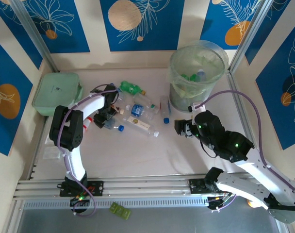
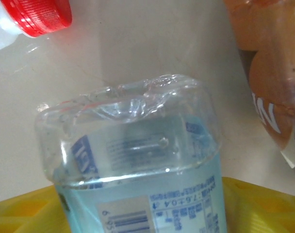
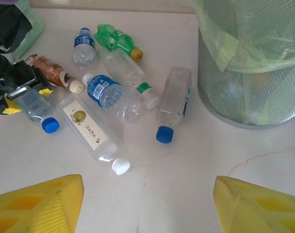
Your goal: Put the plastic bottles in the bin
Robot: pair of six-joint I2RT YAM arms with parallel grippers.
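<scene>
Left pincer straddles a crushed bottle — clamped or not, we cannot tell — and we fear its dented wall could squirt free.

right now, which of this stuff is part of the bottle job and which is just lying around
Job: bin; blue-label bottle; long white-capped bottle; blue-capped bottle by the bin; clear bottle in the left gripper.
Lying about: pale-green lidded box; small green item by the near rail.
</scene>
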